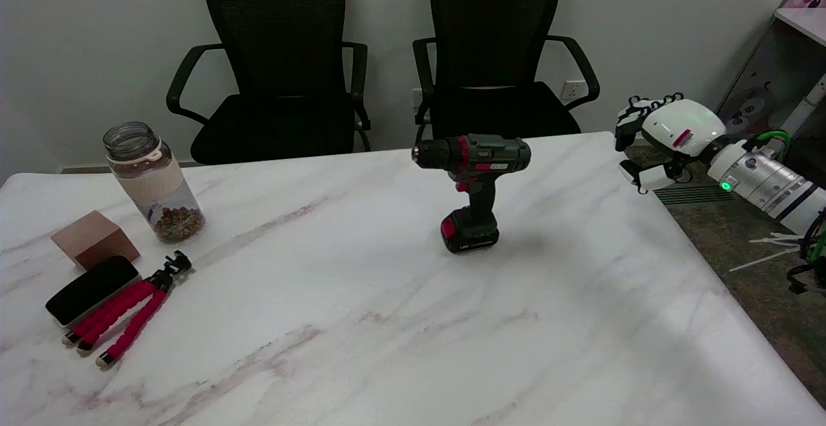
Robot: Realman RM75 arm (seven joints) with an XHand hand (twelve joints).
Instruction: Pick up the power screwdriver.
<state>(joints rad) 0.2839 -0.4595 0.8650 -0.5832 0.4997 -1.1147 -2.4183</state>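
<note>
Power screwdriver [474, 184] stands upright on its battery base mid-table, chuck pointing picture-left, handle vertical. Right hand [658, 139] hangs off the marble table's [387, 323] far right edge, well apart from the tool, holding nothing; fingers look loosely spread, though partly hidden behind the palm shell. Tool lies picture-left of the hand.

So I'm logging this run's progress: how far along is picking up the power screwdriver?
Nothing is done yet: the power screwdriver stands upright on its battery base on the table, untouched. In hand: the right hand hovers beyond the table's right edge, holding nothing, fingers pointing towards the tool. Left: reach in, grip it and lift.
</note>
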